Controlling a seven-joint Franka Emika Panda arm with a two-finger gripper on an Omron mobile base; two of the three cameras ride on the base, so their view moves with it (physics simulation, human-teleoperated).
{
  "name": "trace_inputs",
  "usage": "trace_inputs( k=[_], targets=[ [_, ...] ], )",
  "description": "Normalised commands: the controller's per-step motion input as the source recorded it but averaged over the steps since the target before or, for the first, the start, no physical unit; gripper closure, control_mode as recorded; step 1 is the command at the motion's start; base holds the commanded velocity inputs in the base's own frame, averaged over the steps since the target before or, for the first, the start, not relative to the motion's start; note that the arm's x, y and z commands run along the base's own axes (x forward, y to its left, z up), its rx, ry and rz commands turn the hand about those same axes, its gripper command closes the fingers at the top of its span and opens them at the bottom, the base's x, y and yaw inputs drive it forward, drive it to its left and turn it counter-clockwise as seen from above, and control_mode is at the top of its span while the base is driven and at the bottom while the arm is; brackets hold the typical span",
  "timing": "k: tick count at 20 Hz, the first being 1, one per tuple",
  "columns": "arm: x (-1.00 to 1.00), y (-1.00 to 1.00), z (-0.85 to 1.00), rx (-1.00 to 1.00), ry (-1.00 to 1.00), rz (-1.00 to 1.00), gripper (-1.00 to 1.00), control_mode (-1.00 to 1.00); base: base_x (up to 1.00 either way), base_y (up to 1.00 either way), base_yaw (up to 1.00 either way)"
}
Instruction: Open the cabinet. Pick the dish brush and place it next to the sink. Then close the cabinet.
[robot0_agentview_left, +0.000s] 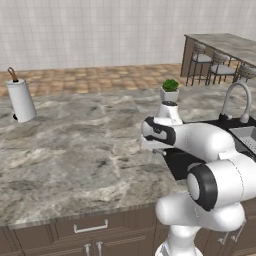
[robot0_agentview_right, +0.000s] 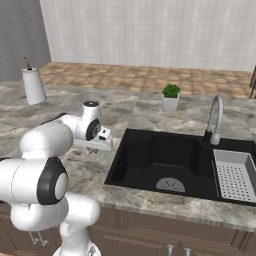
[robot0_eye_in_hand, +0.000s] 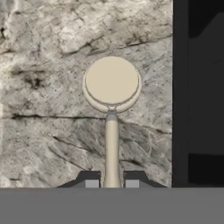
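Pincer (robot0_eye_in_hand: 112, 181) closed on the thin handle of the dish brush (robot0_eye_in_hand: 112, 83), whose round head hangs over the marble counter (robot0_agentview_left: 75, 145), just beside the black sink (robot0_agentview_right: 165, 155). From largest to smallest: counter, sink basin with its faucet (robot0_agentview_right: 215, 120) and white drain rack (robot0_agentview_right: 235, 175), then the brush. Judging by this, the placing step is in hand: the next move calls for lowering the brush onto the stone, releasing it, then returning to shut the cabinet.

One dish brush (robot0_eye_in_hand: 111, 83), one paper towel roll (robot0_agentview_left: 20, 99), one potted plant (robot0_agentview_right: 170, 97) — one sink (robot0_agentview_right: 150, 155), one faucet (robot0_agentview_right: 215, 120), three stools (robot0_agentview_left: 220, 67)
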Motion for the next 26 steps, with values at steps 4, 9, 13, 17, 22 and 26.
trace_inputs(
  k=[4, 9, 13, 17, 22, 26],
  targets=[
    [0.0, 0.0, -0.33, 0.0, 0.0, 0.0, 1.0, -1.0, 0.0, 0.0, 0.0],
    [0.0, 0.0, -0.4, 0.0, 0.0, 0.0, 1.0, -1.0, 0.0, 0.0, 0.0],
    [0.0, 0.0, -0.21, 0.0, -0.04, 0.0, 1.0, -1.0, 0.0, 0.0, 0.0],
    [0.0, 0.0, -0.17, 0.0, -0.08, 0.0, 1.0, -1.0, 0.0, 0.0, 0.0],
    [0.0, 0.0, -0.28, 0.0, -0.04, 0.0, 1.0, -1.0, 0.0, 0.0, 0.0],
    [0.0, 0.0, -0.37, 0.0, -0.04, 0.0, 1.0, -1.0, 0.0, 0.0, 0.0]
  ],
)
